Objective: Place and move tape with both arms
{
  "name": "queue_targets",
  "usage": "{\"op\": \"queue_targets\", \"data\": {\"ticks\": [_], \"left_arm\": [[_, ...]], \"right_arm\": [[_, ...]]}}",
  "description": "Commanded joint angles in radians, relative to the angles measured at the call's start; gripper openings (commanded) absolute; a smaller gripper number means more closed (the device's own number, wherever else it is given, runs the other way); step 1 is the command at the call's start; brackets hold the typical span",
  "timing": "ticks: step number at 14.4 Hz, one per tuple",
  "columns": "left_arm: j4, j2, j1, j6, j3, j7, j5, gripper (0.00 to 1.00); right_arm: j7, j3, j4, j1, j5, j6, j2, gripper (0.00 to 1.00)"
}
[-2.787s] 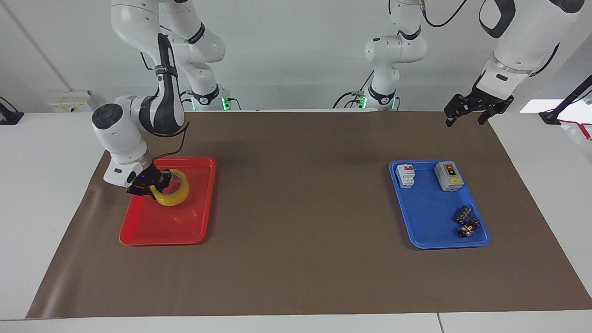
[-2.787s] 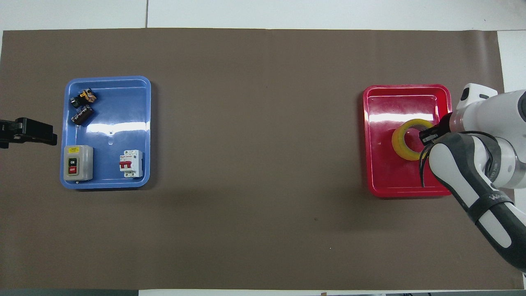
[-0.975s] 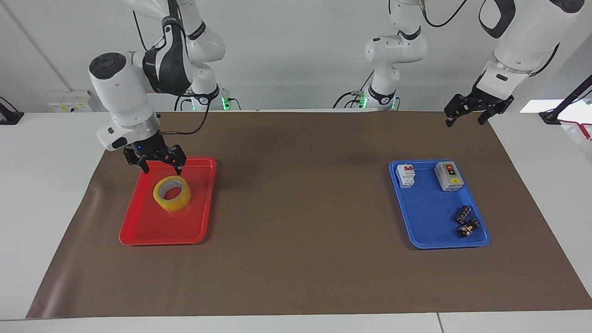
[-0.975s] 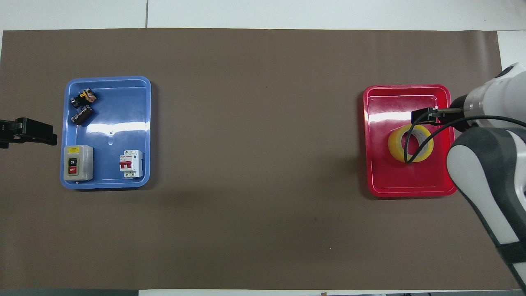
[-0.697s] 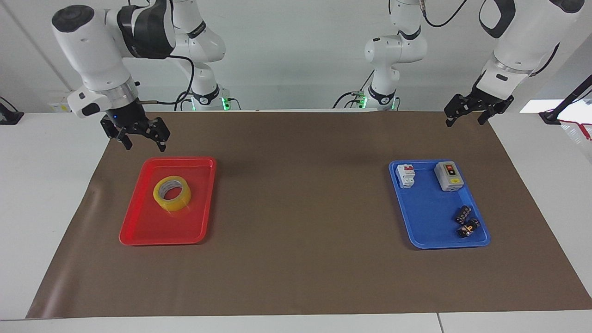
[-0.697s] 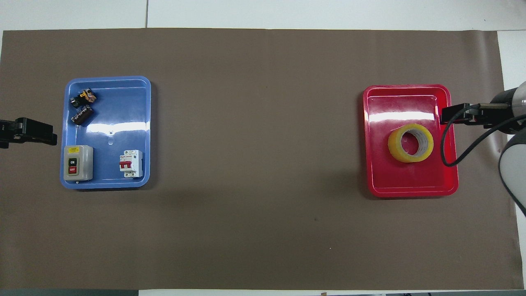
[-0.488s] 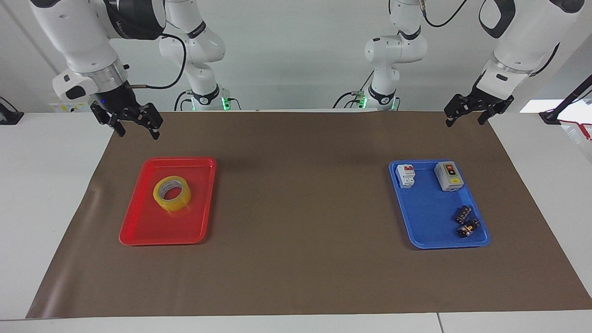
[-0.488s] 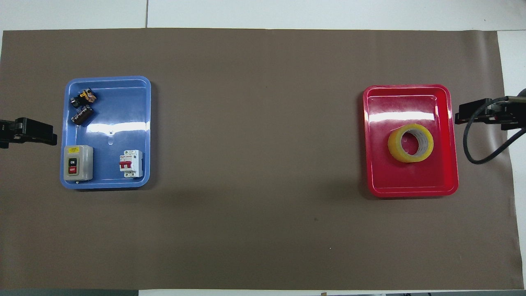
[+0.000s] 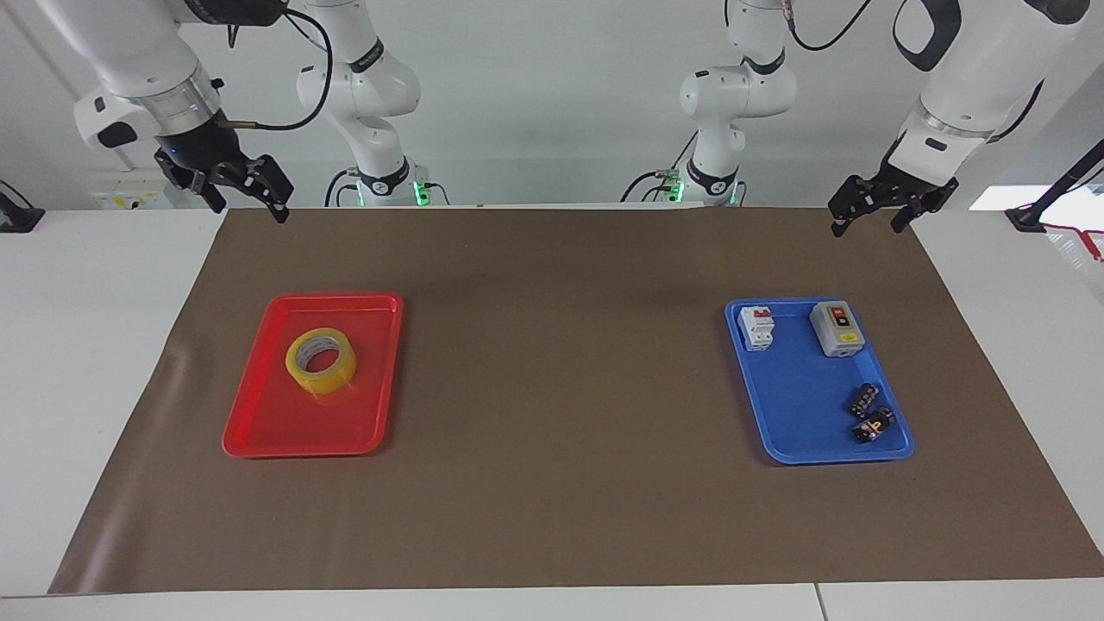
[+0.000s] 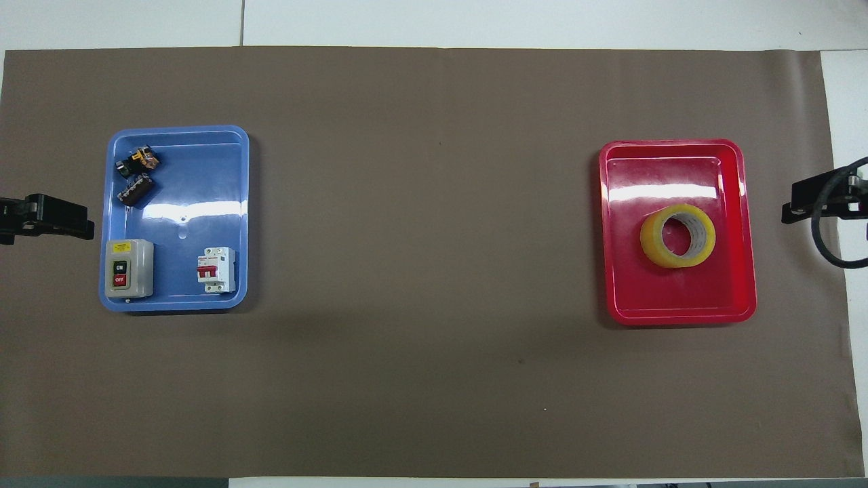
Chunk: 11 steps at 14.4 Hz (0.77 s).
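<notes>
The tape (image 9: 321,360) now lies flat in the red tray (image 9: 259,423) near the table's right-arm end, released by the right tool (image 9: 246,197), which has risen open and empty like the waiting left tool (image 9: 869,210); placement appears complete.

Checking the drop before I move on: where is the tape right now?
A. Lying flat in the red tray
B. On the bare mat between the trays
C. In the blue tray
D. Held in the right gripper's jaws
A: the tape lies flat in the red tray, and the right gripper hangs empty above the mat's edge.
</notes>
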<state>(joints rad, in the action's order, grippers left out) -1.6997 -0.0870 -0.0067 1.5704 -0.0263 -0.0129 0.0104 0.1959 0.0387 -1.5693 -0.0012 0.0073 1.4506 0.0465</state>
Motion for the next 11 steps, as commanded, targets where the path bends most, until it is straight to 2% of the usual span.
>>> {"op": "queue_targets", "data": {"ticks": [1, 4, 7, 11], "left_arm": [[-0.001, -0.013, 0.007, -0.012, 0.0, 0.011, -0.015, 1.0], [-0.001, -0.013, 0.007, -0.01, 0.0, 0.011, -0.015, 1.0], [-0.001, -0.013, 0.007, -0.012, 0.0, 0.011, -0.015, 1.0], [-0.001, -0.013, 0.007, -0.012, 0.0, 0.011, -0.015, 1.0]], "right_arm": [[0.022, -0.009, -0.014, 0.003, -0.016, -0.01, 0.007, 1.0], [0.019, -0.019, -0.101, 0.004, -0.02, 0.034, 0.078, 1.0], [-0.01, -0.046, -0.074, 0.003, -0.074, 0.031, 0.067, 1.0], [-0.05, -0.056, -0.074, 0.003, -0.075, 0.04, 0.064, 1.0]]}}
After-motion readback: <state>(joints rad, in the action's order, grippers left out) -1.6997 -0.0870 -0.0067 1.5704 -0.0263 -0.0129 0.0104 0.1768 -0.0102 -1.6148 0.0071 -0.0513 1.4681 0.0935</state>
